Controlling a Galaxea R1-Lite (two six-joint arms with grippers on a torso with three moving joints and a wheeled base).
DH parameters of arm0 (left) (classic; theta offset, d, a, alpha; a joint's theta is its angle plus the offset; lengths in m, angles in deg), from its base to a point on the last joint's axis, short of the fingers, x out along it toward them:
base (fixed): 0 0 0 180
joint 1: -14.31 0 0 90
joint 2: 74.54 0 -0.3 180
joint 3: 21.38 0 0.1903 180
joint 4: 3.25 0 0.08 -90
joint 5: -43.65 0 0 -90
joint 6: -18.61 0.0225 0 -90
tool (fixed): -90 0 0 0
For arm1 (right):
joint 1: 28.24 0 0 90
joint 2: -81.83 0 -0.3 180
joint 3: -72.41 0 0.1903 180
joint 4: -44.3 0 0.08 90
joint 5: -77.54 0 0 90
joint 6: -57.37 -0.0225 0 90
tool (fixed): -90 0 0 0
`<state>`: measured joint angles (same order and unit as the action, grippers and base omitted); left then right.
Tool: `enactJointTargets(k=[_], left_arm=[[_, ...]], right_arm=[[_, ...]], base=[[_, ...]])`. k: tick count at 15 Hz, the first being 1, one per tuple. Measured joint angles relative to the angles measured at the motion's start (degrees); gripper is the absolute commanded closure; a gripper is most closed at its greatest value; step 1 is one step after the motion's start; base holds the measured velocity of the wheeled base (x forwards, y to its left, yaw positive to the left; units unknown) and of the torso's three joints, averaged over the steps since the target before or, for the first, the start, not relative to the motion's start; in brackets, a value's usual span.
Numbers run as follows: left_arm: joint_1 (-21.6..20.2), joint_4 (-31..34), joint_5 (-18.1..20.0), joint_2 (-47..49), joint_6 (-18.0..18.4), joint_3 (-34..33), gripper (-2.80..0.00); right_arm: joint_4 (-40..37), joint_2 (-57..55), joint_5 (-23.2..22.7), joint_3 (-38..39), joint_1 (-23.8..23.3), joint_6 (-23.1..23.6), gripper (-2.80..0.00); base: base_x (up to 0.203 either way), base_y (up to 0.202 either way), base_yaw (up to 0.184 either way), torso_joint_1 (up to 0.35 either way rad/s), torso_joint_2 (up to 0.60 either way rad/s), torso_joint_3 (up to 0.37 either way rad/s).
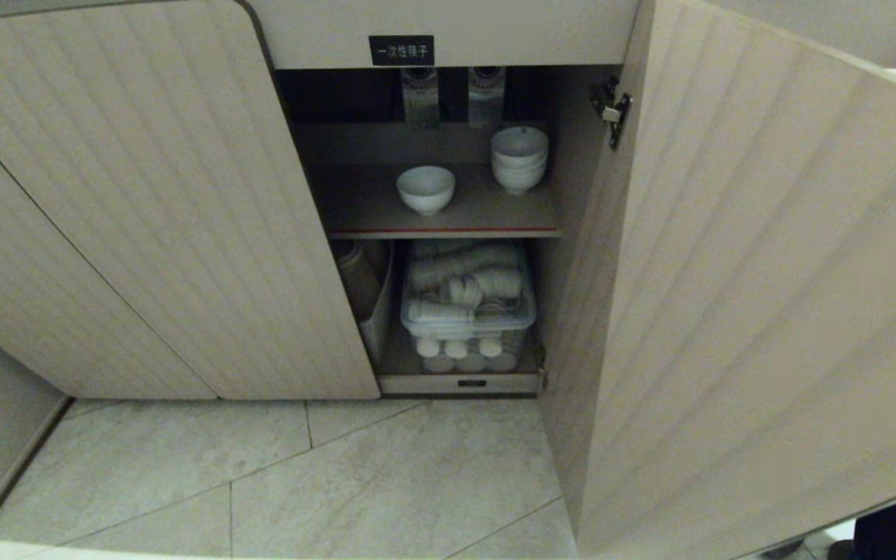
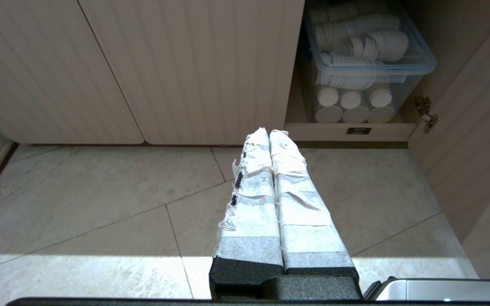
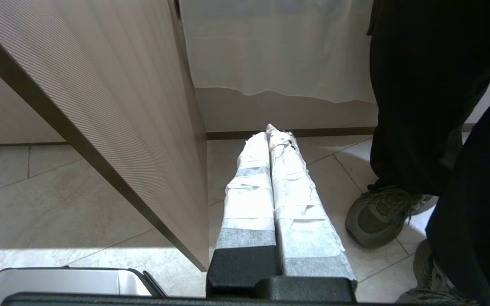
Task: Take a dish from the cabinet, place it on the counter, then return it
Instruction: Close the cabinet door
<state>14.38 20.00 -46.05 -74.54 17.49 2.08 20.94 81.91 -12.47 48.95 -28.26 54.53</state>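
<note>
The dish [image 1: 425, 188], a small white bowl, stands alone on the brown shelf [image 1: 386, 210] inside the open cabinet [image 1: 145, 194]. The counter is out of view. Neither arm shows in the head view. My left gripper [image 2: 269, 132] hangs low over the floor tiles in front of the cabinet's closed door, shut with its taped fingers pressed together and nothing between them. My right gripper [image 3: 272, 132] is shut and empty too, low over the floor beside the swung-out door [image 3: 113, 110].
A stack of white bowls [image 1: 519, 159] sits at the shelf's right. Below it a clear plastic bin [image 1: 468, 311] holds several white cups. The open right door [image 1: 767, 295] juts out. A person's dark legs and shoes [image 3: 381, 214] stand close to my right gripper.
</note>
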Motion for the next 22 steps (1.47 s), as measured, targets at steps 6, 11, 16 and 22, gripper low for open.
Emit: enactJointTargets(k=[6, 11, 16, 22], left_arm=[[0.0, 0.0, 0.0, 0.0, 0.0, 0.0, 0.0], [0.0, 0.0, 0.0, 0.0, 0.0, 0.0, 0.0], [0.0, 0.0, 0.0, 0.0, -0.1, 0.0, 0.0], [0.0, 0.0, 0.1, 0.0, 0.0, 0.0, 0.0]], right_arm=[[0.0, 0.0, 0.2, 0.0, 0.0, -0.1, 0.0], [0.0, 0.0, 0.0, 0.0, 0.0, -0.1, 0.0], [0.0, 0.0, 0.2, 0.0, 0.0, -0.8, 0.0], [0.0, 0.0, 0.1, 0.0, 0.0, -0.9, 0.0]], base=[[0.0, 0.0, 0.0, 0.0, 0.0, 0.0], [0.0, 0.0, 0.0, 0.0, 0.0, 0.0], [0.0, 0.0, 0.0, 0.0, 0.0, 0.0], [-0.013, 0.0, 0.001, 0.001, 0.0, 0.0]])
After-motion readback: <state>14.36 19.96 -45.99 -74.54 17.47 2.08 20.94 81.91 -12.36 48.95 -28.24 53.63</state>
